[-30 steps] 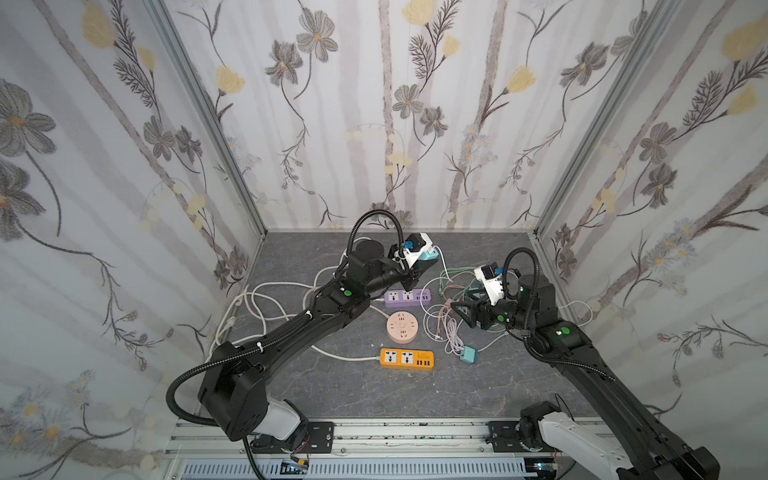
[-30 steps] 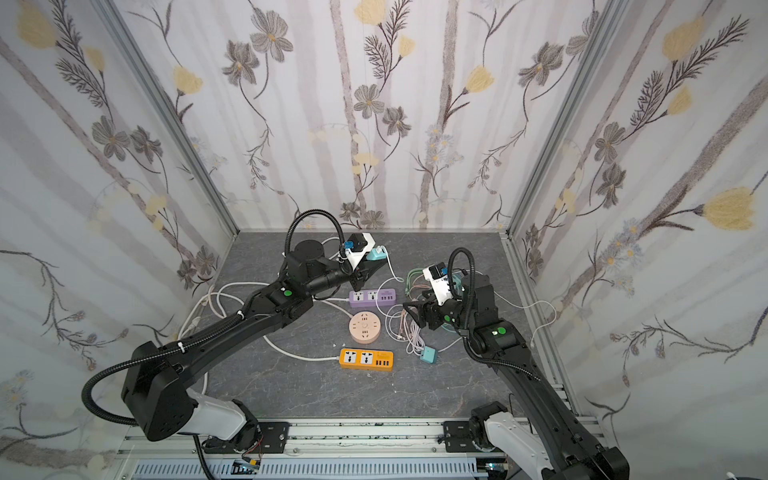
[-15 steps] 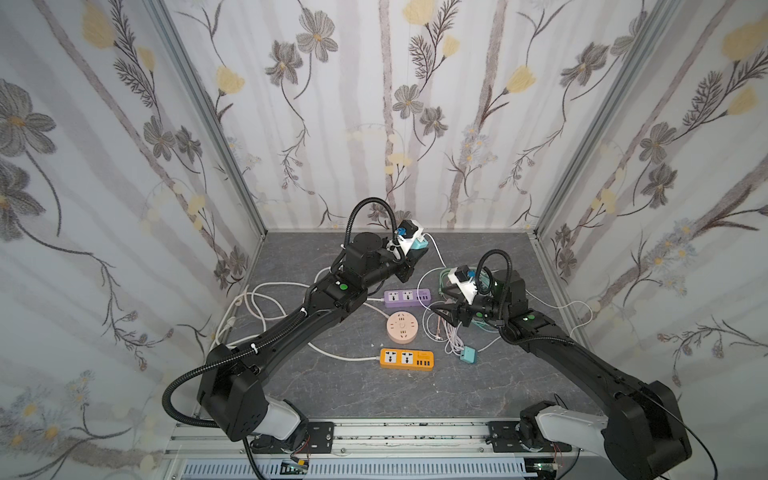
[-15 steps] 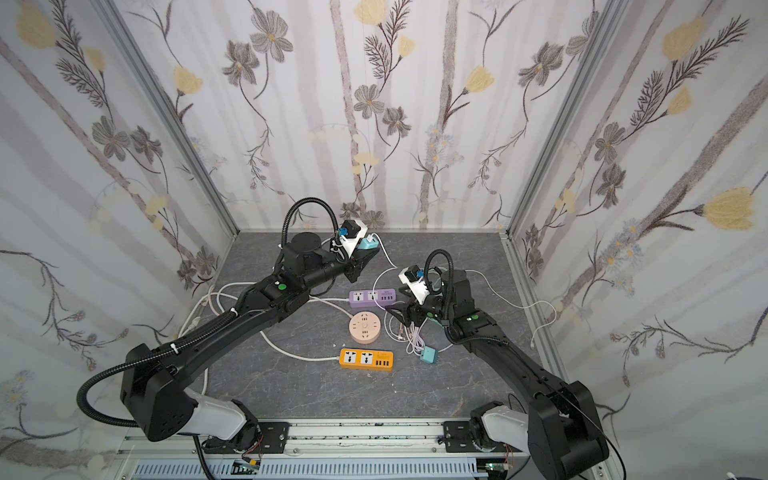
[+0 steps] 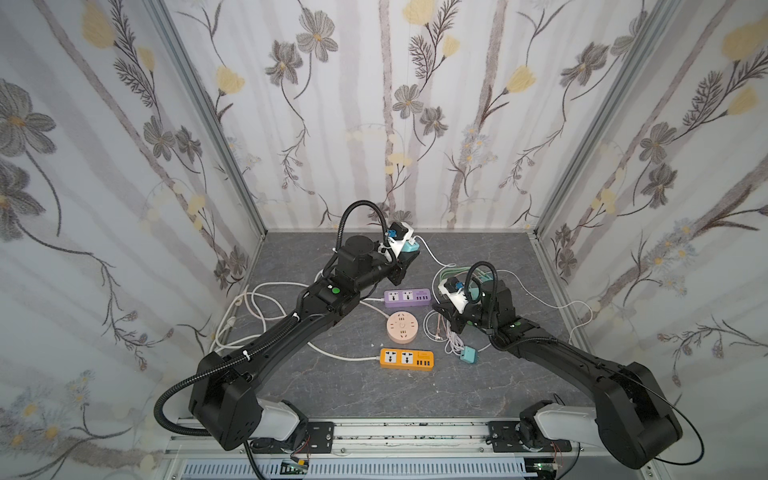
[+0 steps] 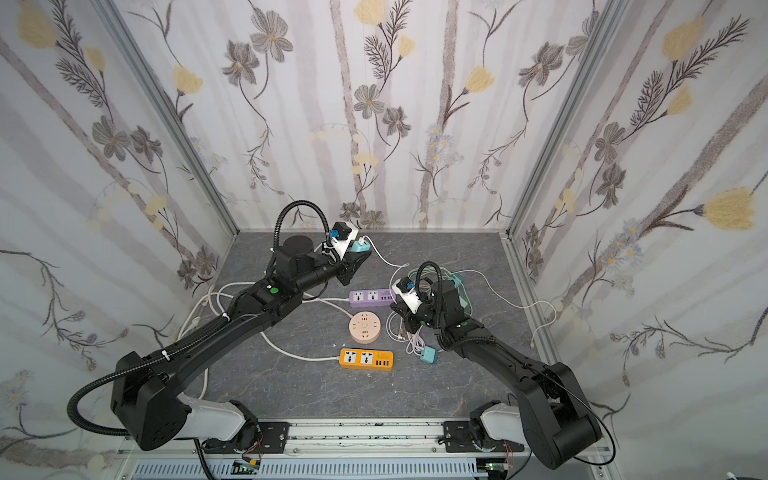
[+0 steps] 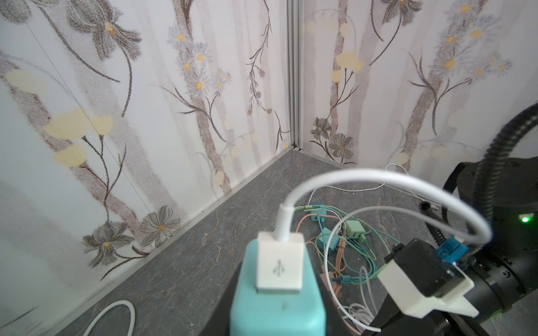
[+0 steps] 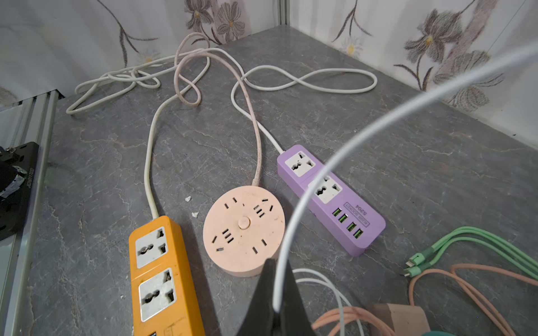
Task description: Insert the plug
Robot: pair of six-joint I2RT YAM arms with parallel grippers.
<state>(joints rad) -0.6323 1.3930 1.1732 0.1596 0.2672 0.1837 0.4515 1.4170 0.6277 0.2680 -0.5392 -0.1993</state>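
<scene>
Two hands engaged: left hand (image 5: 406, 257) clamps teal charger (image 7: 276, 308) aloft; right hand (image 8: 275, 302) pinches the white cable (image 8: 279, 273), probably managing slack before insertion.

Teal charger (image 7: 276, 314) base off-frame

Floral-papered walls (image 5: 374, 124) on three sides enclose a grey marbled floor (image 5: 353, 395), with aluminium posts (image 5: 212, 124) at the corners

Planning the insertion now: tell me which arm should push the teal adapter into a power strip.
Left. The left gripper holds the teal adapter, raised near the purple strip. The right gripper is shut only on the white cable, not on the plug body.
</scene>
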